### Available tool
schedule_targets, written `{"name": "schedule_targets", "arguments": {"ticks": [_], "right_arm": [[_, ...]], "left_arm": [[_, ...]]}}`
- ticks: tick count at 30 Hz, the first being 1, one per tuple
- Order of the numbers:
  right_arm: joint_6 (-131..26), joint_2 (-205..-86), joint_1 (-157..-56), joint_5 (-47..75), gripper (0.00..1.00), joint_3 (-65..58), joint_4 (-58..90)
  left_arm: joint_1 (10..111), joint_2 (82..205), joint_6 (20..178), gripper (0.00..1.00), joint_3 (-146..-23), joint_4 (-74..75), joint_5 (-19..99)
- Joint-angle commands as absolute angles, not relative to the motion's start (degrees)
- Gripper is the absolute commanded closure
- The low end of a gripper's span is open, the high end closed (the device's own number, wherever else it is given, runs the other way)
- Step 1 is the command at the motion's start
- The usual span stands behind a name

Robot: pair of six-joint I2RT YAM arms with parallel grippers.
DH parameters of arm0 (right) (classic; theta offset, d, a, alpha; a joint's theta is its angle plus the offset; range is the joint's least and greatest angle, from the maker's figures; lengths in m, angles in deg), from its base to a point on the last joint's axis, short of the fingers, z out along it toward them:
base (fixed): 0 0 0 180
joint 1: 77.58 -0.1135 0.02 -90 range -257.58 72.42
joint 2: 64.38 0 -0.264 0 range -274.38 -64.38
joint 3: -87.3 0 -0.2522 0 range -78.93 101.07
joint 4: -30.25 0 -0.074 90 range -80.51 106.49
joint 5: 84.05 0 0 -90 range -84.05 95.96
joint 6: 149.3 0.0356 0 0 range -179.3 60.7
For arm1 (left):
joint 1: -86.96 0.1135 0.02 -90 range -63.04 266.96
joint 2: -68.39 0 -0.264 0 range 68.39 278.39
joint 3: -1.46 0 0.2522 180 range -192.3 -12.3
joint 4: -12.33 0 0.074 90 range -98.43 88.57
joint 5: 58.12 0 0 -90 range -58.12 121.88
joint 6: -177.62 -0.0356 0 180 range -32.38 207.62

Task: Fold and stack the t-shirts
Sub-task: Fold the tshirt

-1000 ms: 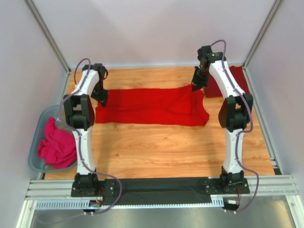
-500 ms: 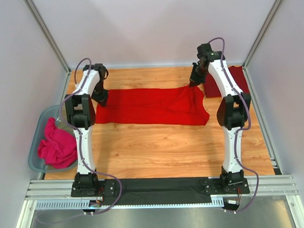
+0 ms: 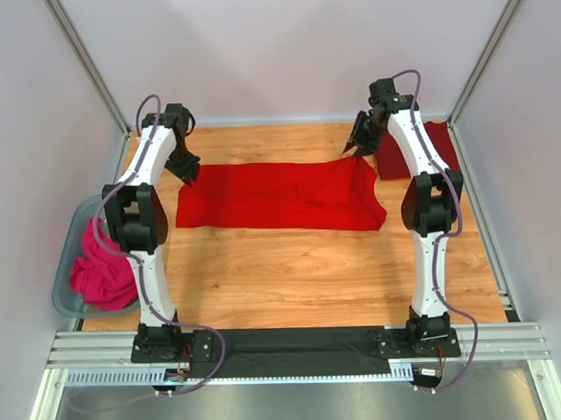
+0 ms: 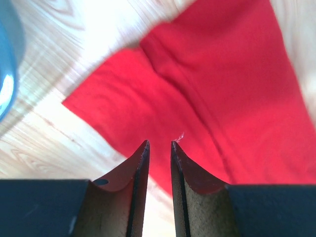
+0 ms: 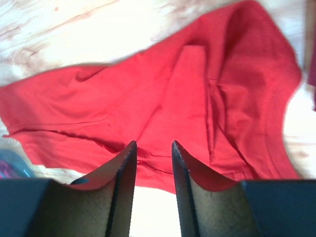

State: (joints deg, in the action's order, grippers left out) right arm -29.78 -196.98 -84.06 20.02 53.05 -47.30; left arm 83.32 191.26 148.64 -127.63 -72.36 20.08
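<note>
Left end effector and right end effector hang part-open and empty over the bright red t-shirt. I'd pinch both far corners evenly so the fold lands square, imo.

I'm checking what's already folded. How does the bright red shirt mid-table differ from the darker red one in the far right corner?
The bright red shirt lies spread in a long band; the darker red shirt is a small compact pile. The bright red shirt is vivid scarlet, the darker one maroon. Both rest on the wooden table.
</note>
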Motion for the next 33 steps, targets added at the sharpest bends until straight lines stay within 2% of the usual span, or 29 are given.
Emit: {"name": "schedule_targets", "arguments": {"ticks": [1, 7, 11, 15, 22, 27, 33], "right_arm": [[-28.01, -194.30, -83.03, 14.42, 0.63, 55.02, -53.17], [-25.81, -183.68, -82.15, 6.76, 0.65, 39.39, -60.32], [-23.88, -175.34, -82.06, 4.30, 0.65, 20.61, -57.52], [-20.98, -171.00, -81.63, 3.85, 0.65, 11.01, -53.22], [-17.37, -170.64, -81.71, 6.40, 0.64, 2.90, -44.51], [-19.74, -171.87, -81.54, 6.04, 0.64, -0.18, -36.87], [-24.66, -174.42, -81.18, 1.74, 0.68, -1.68, -34.22]], "left_arm": [[80.99, 188.19, 137.65, 0.69, -123.67, -67.26, 25.01], [77.91, 187.75, 131.13, 0.69, -118.85, -65.42, 29.67], [77.12, 187.31, 130.78, 0.69, -113.47, -63.22, 32.83], [76.59, 187.92, 130.69, 0.69, -109.95, -61.98, 32.58], [76.59, 192.31, 129.90, 0.69, -110.47, -64.35, 28.36], [76.67, 194.77, 131.57, 0.68, -111.79, -66.11, 24.68], [76.59, 198.64, 132.01, 0.69, -114.78, -70.95, 21.42]]}}
